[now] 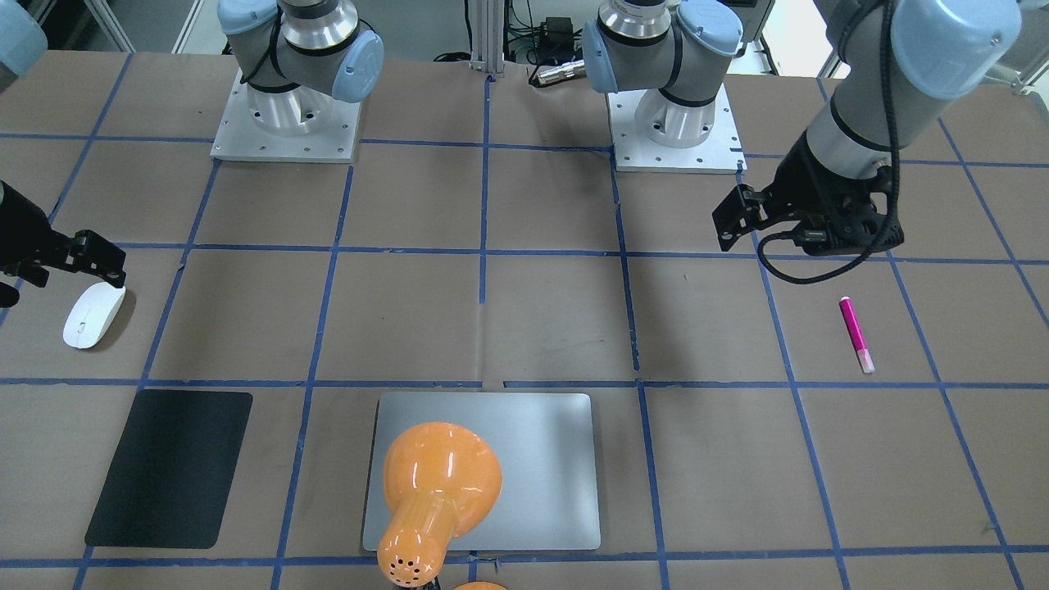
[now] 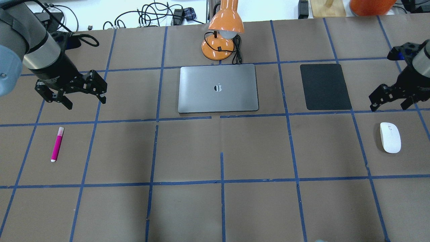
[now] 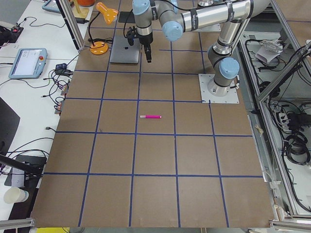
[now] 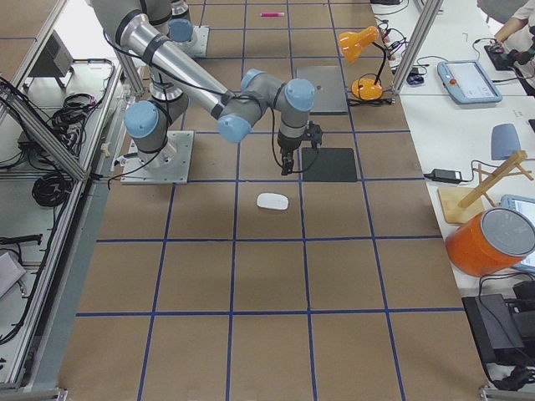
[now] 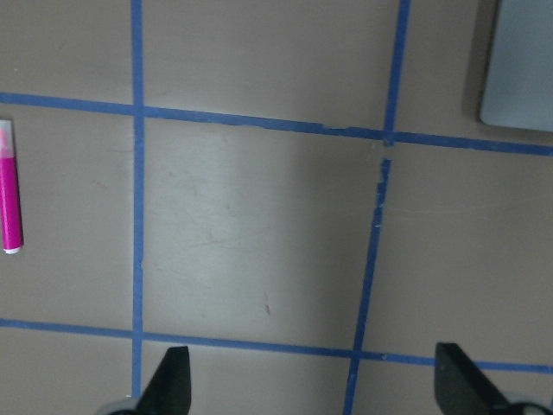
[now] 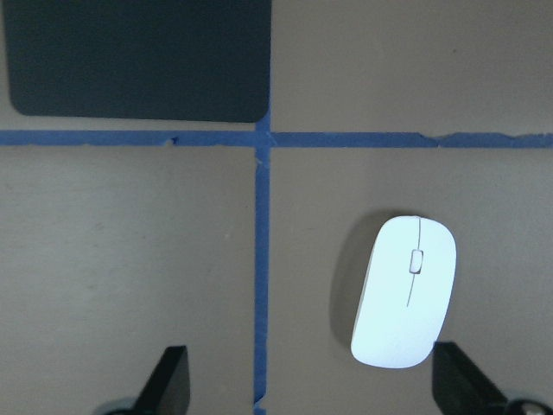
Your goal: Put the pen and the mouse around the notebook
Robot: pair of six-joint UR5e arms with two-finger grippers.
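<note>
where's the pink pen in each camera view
Exterior front-facing: pen at right, mid-height.
Overhead exterior: pen at left, mid-height.
Exterior left: pen near centre.
Exterior right: pen at top edge.
Left wrist-mounted: pen at left edge.
Right wrist-mounted: not in it.
Landmark: the notebook, in all but the right wrist view.
</note>
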